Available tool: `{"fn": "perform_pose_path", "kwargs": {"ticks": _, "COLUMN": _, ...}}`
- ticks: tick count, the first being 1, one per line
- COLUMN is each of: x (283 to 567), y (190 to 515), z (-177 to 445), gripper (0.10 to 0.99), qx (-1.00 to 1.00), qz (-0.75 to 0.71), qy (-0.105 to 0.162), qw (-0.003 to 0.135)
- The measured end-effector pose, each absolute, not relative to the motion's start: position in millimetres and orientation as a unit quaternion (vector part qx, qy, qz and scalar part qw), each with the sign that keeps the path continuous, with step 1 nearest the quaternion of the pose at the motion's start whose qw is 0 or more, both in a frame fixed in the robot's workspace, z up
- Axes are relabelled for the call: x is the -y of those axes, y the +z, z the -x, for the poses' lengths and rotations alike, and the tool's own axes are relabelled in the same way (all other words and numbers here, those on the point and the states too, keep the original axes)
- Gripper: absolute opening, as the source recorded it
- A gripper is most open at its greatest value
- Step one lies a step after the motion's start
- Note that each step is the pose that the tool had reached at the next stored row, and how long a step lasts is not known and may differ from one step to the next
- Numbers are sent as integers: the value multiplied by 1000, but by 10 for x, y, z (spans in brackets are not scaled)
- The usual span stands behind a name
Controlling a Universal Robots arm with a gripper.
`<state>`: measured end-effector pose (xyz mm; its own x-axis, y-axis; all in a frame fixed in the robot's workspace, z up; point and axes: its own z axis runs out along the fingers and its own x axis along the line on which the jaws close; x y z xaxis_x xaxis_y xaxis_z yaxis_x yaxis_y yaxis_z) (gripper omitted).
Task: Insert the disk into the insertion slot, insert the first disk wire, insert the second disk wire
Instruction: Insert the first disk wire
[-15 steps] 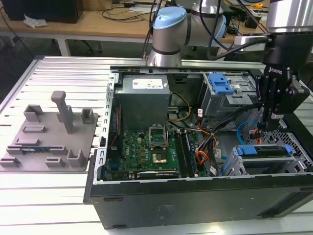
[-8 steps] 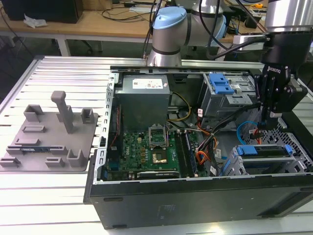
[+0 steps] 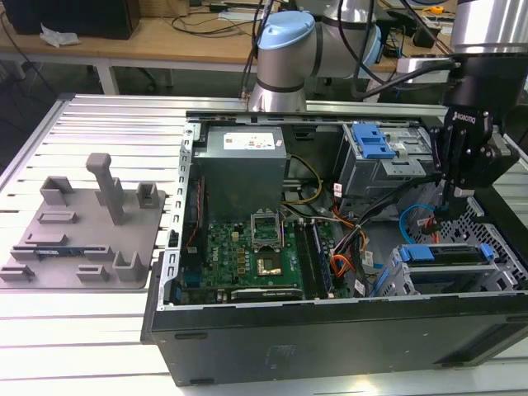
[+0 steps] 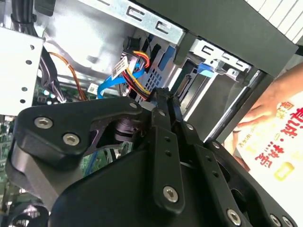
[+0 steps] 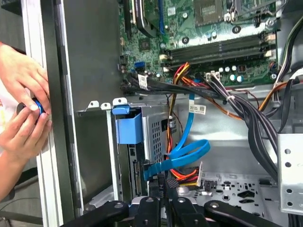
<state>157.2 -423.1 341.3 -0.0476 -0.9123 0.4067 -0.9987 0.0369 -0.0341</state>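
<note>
The disk [image 3: 445, 255] lies in its blue frame inside the insertion slot [image 3: 390, 276], the low cage at the exterior view's right. In the first wrist view the frame's blue tab [image 5: 128, 126] sticks out of the perforated cage [image 5: 159, 131]. My gripper [image 3: 451, 211] hangs just behind the disk. Its fingers [image 5: 156, 198] are shut on the black plug of a disk wire with red, yellow and black strands [image 5: 185, 178], close to the disk's rear edge. A flat blue disk wire [image 5: 185, 154] loops beside it, its end at the disk's rear edge. The second wrist view shows the gripper [image 4: 165, 97] above both wires [image 4: 135, 64].
A taller grey cage with a blue latch [image 3: 370, 142] stands behind the gripper. Black cable bundles [image 5: 246, 111] and the motherboard [image 3: 256, 252] lie close by. A person's hands [image 5: 22, 111] hold a small object outside the case wall [image 5: 85, 71]. A grey fixture plate [image 3: 82, 235] sits at the exterior view's left.
</note>
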Motion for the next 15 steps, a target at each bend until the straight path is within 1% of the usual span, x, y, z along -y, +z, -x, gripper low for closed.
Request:
{"fn": "perform_pose_path", "kwargs": {"ticks": 1, "x": 4231, "y": 3413, "z": -1609, "gripper": 165, "qx": 705, "qz": -678, "qy": 149, "qw": 146}}
{"fn": "perform_pose_path", "kwargs": {"ticks": 2, "x": 4231, "y": 3413, "z": -1643, "gripper": 165, "qx": 704, "qz": -679, "qy": 145, "qw": 150}}
{"fn": "perform_pose_path", "kwargs": {"ticks": 7, "x": 4232, "y": 3413, "z": -1768, "gripper": 165, "qx": 702, "qz": -680, "qy": 136, "qw": 159}}
{"fn": "perform_pose_path", "kwargs": {"ticks": 8, "x": 4232, "y": 3413, "z": -1793, "gripper": 165, "qx": 701, "qz": -681, "qy": 131, "qw": 164}}
{"fn": "perform_pose_path", "kwargs": {"ticks": 10, "x": 4236, "y": 3412, "z": -1793, "gripper": 165, "qx": 704, "qz": -680, "qy": 122, "qw": 168}}
{"fn": "perform_pose_path", "kwargs": {"ticks": 11, "x": 4247, "y": 3413, "z": -1797, "gripper": 165, "qx": 703, "qz": -680, "qy": 116, "qw": 172}}
{"fn": "perform_pose_path", "kwargs": {"ticks": 15, "x": 4281, "y": 3413, "z": -1824, "gripper": 165, "qx": 701, "qz": -685, "qy": 93, "qw": 179}}
